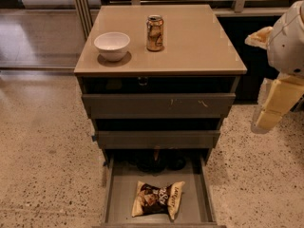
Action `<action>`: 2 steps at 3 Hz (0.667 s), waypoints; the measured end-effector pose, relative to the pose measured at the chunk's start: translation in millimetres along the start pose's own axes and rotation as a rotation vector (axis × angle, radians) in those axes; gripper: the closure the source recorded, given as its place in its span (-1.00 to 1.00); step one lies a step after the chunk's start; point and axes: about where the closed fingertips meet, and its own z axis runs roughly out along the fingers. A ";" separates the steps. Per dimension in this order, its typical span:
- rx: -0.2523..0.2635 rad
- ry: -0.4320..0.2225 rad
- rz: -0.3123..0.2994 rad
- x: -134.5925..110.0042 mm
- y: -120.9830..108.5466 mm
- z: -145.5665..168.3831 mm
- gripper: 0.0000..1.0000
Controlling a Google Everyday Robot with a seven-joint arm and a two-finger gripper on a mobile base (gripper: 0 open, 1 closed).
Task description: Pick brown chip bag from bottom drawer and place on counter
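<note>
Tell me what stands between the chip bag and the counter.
Nothing visible does. The brown chip bag lies uncovered in the open bottom drawer; the counter has bare space right of the drink can and white bowl. The gripper hangs right of the cabinet.

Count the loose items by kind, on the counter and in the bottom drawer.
White bowl: 1, on the counter
Drink can: 1, on the counter
Brown chip bag: 1, in the bottom drawer
Total: 3
Gripper hangs right of the cabinet.

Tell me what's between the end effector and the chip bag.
Camera view: end effector hangs right of the cabinet; only bare floor and the bottom drawer's right wall separate it from the brown chip bag.
</note>
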 end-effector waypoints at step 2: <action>-0.085 -0.045 -0.021 10.9 37.5 90.0 -1.00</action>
